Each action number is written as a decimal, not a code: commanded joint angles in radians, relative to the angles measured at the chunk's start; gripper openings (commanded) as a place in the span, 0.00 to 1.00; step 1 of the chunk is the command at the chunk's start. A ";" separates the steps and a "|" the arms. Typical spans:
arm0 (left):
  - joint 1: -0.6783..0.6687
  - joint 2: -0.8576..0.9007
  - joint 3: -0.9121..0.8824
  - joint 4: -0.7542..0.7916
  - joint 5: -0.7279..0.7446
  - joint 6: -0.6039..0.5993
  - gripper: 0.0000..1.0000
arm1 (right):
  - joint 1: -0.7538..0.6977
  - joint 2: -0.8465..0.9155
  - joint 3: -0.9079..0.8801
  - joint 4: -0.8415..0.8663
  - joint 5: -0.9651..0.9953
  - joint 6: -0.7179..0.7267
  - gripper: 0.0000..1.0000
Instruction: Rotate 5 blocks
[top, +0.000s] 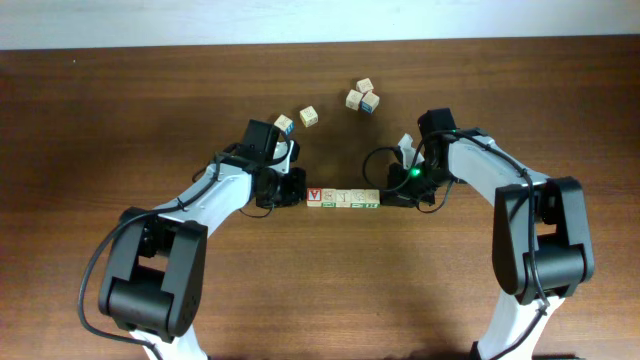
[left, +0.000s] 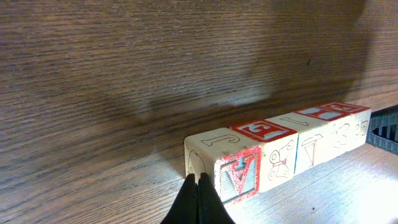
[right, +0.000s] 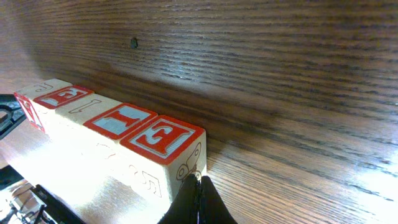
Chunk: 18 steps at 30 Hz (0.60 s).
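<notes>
Several pale wooden blocks (top: 343, 198) lie side by side in a straight row at mid table. In the left wrist view the row of blocks (left: 273, 149) runs away to the right, its near end showing a red-and-white face. My left gripper (top: 298, 190) is shut, and its joined tips (left: 198, 182) rest against the row's left end. My right gripper (top: 388, 196) is shut too, tips (right: 198, 182) against the right end block. In the right wrist view the blocks (right: 118, 124) show red letter faces on top. Neither gripper holds anything.
Loose cubes lie farther back: one (top: 284, 124) beside the left wrist, one (top: 309, 117) just right of it, and a cluster of three (top: 362, 97) near the right arm. The table's far edge (top: 320, 44) runs along the top.
</notes>
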 joint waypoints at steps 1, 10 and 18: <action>-0.006 0.008 -0.003 0.005 0.019 -0.010 0.00 | 0.004 0.007 -0.006 0.014 -0.045 -0.014 0.04; -0.006 0.008 -0.003 0.005 0.019 -0.010 0.00 | 0.005 0.007 -0.006 0.030 -0.104 -0.056 0.04; -0.006 0.008 -0.003 0.005 0.019 -0.011 0.00 | 0.023 -0.010 -0.004 0.029 -0.103 -0.056 0.04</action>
